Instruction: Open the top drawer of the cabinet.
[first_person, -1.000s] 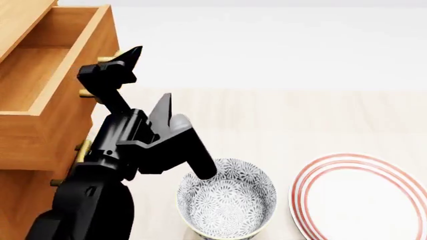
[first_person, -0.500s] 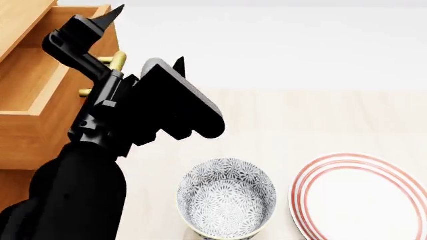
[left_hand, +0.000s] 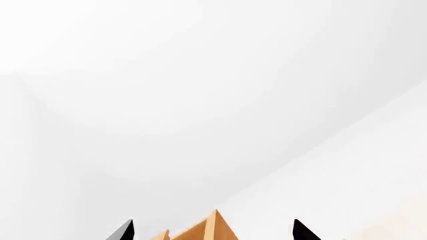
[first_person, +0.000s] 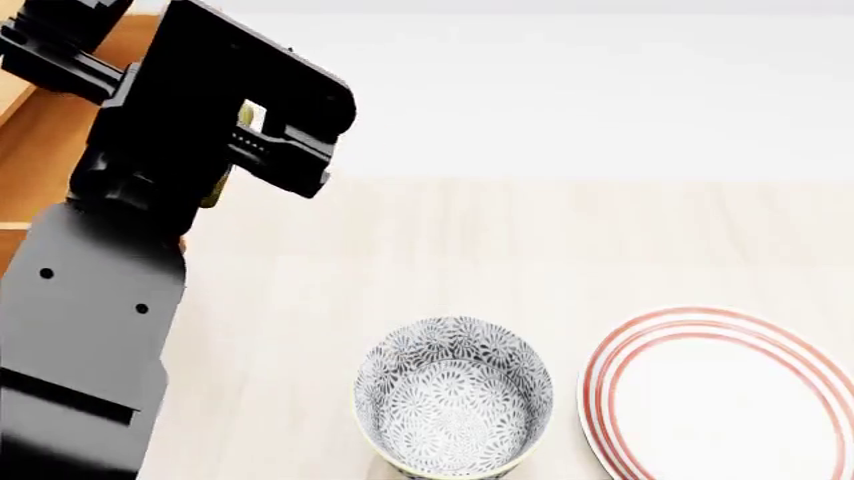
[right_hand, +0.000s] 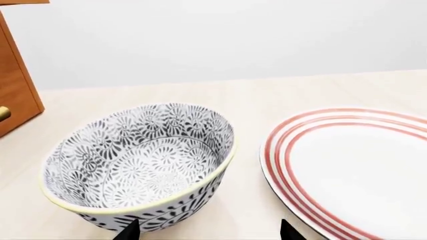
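At the far left of the head view, the top drawer (first_person: 54, 150) shows as bare wooden floor behind my arm, so I judge it already drawn out from the cabinet (right_hand: 17, 90). It should handle as a stiff, fairly light box that slides straight; the brass bar handle (first_person: 230, 150), a sliver between my links, is the place to hold it.

My left claw (left_hand: 212, 231) is raised, tips spread wide, gripping nothing; a corner of orange wood (left_hand: 210, 230) shows between them.

On the pale surface (first_person: 534, 240) sit a patterned bowl (first_person: 454, 405) and, to its right, a red-rimmed plate (first_person: 727, 390).

My right claw (right_hand: 208, 231) hangs just beside the bowl, tips parted and empty.
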